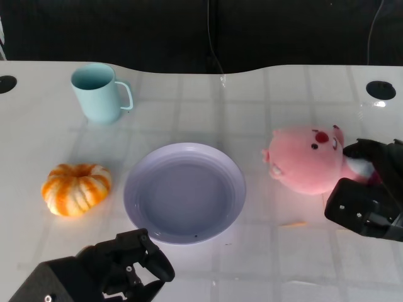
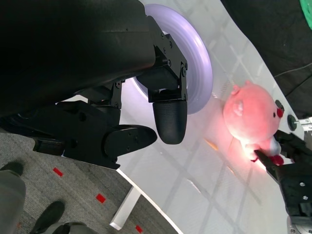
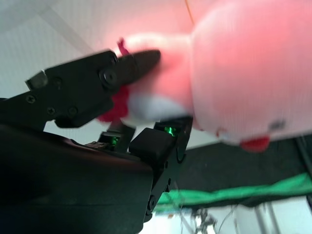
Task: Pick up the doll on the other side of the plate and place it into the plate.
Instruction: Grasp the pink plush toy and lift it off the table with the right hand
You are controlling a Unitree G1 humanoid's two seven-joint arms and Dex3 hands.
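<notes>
White desk [image 1: 264,94], black backdrop. Pink doll [image 1: 306,158] lies right of plate [image 1: 184,191], on desk. Right robot hand [image 1: 368,189] grasping doll's body. Left robot hand [image 1: 129,261] closed, near plate's front edge. Mug [image 1: 99,92], pumpkin [image 1: 76,188] left.

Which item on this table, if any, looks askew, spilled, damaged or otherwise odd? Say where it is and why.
Only the pink doll stands out: it lies tipped on its side, right of the purple plate, with the right hand closing round its body. A thin orange sliver lies loose in front of it. The mug is upright and the pumpkin looks intact.
</notes>
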